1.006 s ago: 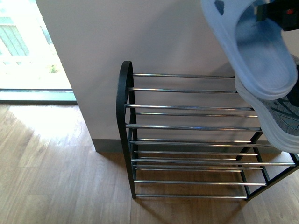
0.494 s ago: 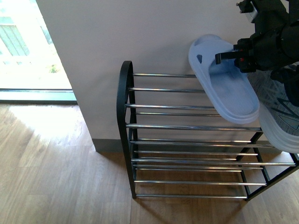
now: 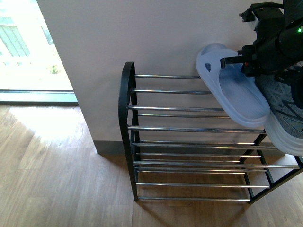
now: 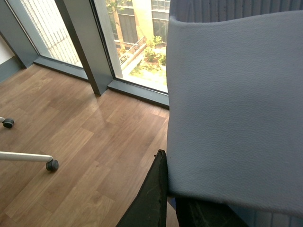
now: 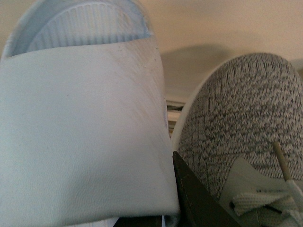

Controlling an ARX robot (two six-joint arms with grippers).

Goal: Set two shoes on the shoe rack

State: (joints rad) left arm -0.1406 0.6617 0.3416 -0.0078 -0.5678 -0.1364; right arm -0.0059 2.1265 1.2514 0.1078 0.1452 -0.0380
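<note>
In the front view my right gripper (image 3: 233, 62) is shut on the strap of a light blue slipper (image 3: 232, 92), which lies tilted on the top bars at the right of the black shoe rack (image 3: 127, 109). Beside it, further right on the rack, sits a grey knit sneaker (image 3: 286, 120) with a thick white sole. The right wrist view shows the same slipper (image 5: 80, 132) pinched in the right gripper (image 5: 161, 213), the grey sneaker (image 5: 236, 109) right next to it. My left gripper (image 4: 173, 198) is shut on another light blue slipper (image 4: 236, 109), held above the wooden floor.
A pale wall (image 3: 165, 33) stands right behind the rack. Wooden floor (image 3: 57, 179) spreads to the left, with a bright window (image 3: 23, 47) at the far left. In the left wrist view, a white chair leg with a castor (image 4: 51, 164) rests on the floor near tall windows.
The right arm brought the slipper down from close to the camera at the top right onto the rack's top bars, then shifted it slightly right and lower.
</note>
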